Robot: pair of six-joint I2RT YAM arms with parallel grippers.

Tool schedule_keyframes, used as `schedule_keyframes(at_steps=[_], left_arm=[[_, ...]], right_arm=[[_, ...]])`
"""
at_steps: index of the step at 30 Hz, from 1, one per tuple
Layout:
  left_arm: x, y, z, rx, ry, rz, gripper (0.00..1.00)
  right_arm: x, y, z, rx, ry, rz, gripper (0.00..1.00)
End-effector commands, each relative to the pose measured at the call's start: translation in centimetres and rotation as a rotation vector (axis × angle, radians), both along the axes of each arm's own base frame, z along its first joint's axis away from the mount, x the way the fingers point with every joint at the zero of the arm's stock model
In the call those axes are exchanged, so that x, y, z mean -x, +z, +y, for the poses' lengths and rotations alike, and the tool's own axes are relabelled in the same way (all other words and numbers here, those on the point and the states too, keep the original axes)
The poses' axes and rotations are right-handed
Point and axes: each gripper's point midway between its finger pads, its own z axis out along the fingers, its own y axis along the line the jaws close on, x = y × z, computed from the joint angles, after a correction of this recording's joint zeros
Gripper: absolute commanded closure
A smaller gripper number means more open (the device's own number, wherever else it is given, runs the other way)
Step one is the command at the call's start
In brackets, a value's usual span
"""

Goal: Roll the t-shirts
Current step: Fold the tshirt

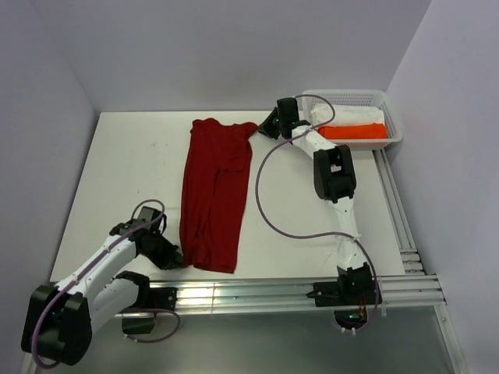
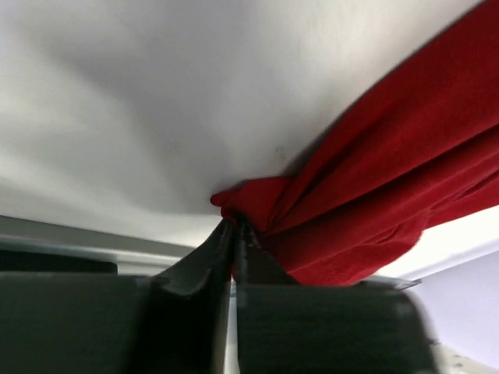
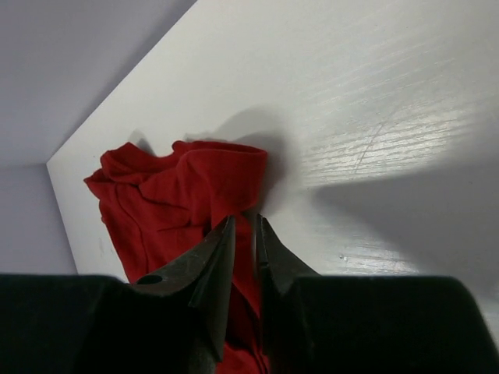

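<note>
Lying lengthwise on the white table (image 1: 132, 179), a folded crimson t-shirt (image 1: 214, 195) reaches almost from far edge to near edge.
At the far-right corner a white basket (image 1: 394, 117) holds an orange bundle (image 1: 355, 132); the left gripper (image 2: 234, 226) is clamped on the shirt's near-left corner, while the right gripper (image 3: 243, 222), jaws slightly apart, hangs over its far-right corner.

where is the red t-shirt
In the top view the red t-shirt lies in a long strip down the middle of the table, its near left corner pinched by the left gripper, the right gripper at its far right sleeve.
</note>
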Motion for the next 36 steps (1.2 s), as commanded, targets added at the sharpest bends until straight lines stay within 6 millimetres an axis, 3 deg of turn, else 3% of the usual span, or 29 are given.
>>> schedule_keyframes(at_steps=[1,2,3,5,6,9,11,12,16,19,20,21,23,24,25,26,28,29,30,31,32,33,35,36], left_arm=[[-0.5,1.3,-1.6,0.030,-0.057,-0.003,0.87],[-0.2,2.0,-1.8,0.005,-0.108,0.022,0.64],[-0.1,2.4,-1.7,-0.019,-0.131,0.032,0.53],[0.0,3.9,-0.3,-0.122,-0.170,0.050,0.07],[-0.2,4.6,0.0,-0.142,-0.177,0.040,0.03],[-1.5,7.4,1.1,-0.220,-0.179,-0.001,0.01],[-3.3,9.3,1.5,-0.262,-0.178,-0.051,0.01],[-3.2,9.9,1.6,-0.270,-0.185,-0.030,0.00],[-6.8,12.7,3.4,-0.398,-0.202,-0.083,0.01],[-10.4,14.9,5.8,-0.454,-0.167,-0.142,0.00],[-12.2,16.0,7.4,-0.461,-0.134,-0.181,0.00],[-13.6,16.5,7.8,-0.446,-0.118,-0.222,0.00],[-18.3,17.2,8.7,-0.421,-0.077,-0.323,0.01],[-20.0,17.1,8.2,-0.380,-0.087,-0.350,0.00],[-21.4,16.8,7.9,-0.362,-0.083,-0.353,0.01],[-25.2,16.6,7.3,-0.339,-0.089,-0.405,0.00],[-29.1,17.2,6.0,-0.290,-0.114,-0.492,0.01],[-31.0,15.7,5.6,-0.274,-0.138,-0.499,0.00],[-33.8,16.3,5.2,-0.264,-0.141,-0.600,0.00],[-35.2,16.0,5.2,-0.267,-0.143,-0.623,0.00],[-36.9,14.6,4.8,-0.251,-0.180,-0.632,0.01],[-38.9,14.7,4.5,-0.241,-0.191,-0.696,0.01],[-41.3,12.8,3.7,-0.204,-0.226,-0.713,0.00],[-42.6,12.8,3.5,-0.198,-0.229,-0.756,0.00]], right_arm=[[-0.3,6.7,-0.2,-0.013,0.024,-0.126,0.74],[0.0,6.9,-0.3,-0.009,0.027,-0.128,0.73],[0.4,7.3,-0.5,-0.006,0.028,-0.131,0.71],[0.8,8.0,-0.7,-0.005,0.035,-0.139,0.68],[1.4,8.5,-0.9,-0.003,0.038,-0.139,0.67],[3.2,8.6,-1.3,0.013,0.057,-0.119,0.64],[4.3,9.9,-1.4,0.009,0.064,-0.143,0.62],[5.3,8.5,-1.5,0.015,0.069,-0.110,0.61],[8.2,8.0,-1.2,0.024,0.127,-0.060,0.59],[11.5,8.1,-0.3,0.057,0.198,-0.051,0.55],[13.1,9.4,0.7,0.062,0.229,-0.071,0.50],[14.9,8.0,0.9,0.080,0.250,-0.034,0.48],[17.3,8.5,2.0,0.106,0.283,-0.050,0.45],[18.6,6.8,1.7,0.126,0.281,-0.018,0.44],[18.6,6.4,1.6,0.131,0.257,-0.025,0.42],[18.7,5.8,1.7,0.127,0.254,-0.016,0.41],[17.5,5.5,1.4,0.127,0.235,-0.017,0.40],[16.7,4.4,1.4,0.131,0.231,-0.004,0.40],[15.4,5.4,1.7,0.119,0.227,-0.036,0.40],[14.4,5.8,2.0,0.107,0.226,-0.065,0.40],[13.7,4.7,2.4,0.103,0.227,-0.055,0.39],[12.5,5.4,2.9,0.091,0.224,-0.085,0.39],[11.1,4.3,3.5,0.080,0.214,-0.095,0.39],[10.0,4.7,3.4,0.088,0.189,-0.115,0.38]])
